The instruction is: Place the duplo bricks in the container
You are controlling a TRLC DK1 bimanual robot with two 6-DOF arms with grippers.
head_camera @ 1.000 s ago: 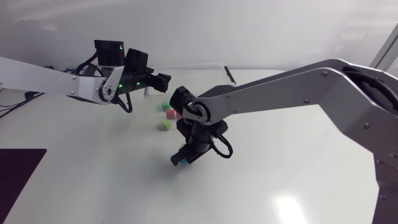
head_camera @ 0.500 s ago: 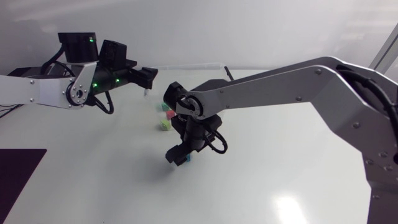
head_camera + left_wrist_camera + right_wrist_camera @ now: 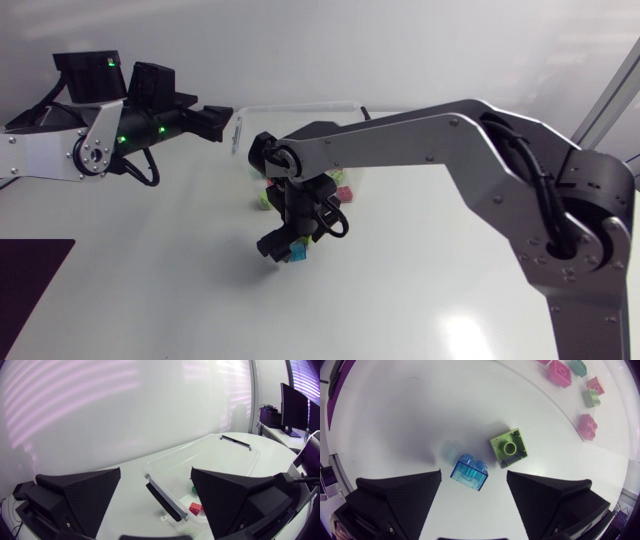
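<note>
The smooth white worktop (image 3: 420, 290) is glossy enough to throw back a soft patch of light. The see-through blue plastic brick (image 3: 470, 474) is shiny and glassy. The lime-green plastic brick (image 3: 509, 448) is opaque, with a duller sheen. The clear plastic container (image 3: 180, 451) has smooth, glossy walls. The wedge fingers (image 3: 400, 500) of the right pincer (image 3: 474, 475) are matt black with a fine grainy texture. The right arm's silver-grey links (image 3: 420, 140) look like satin-finished metal.
</note>
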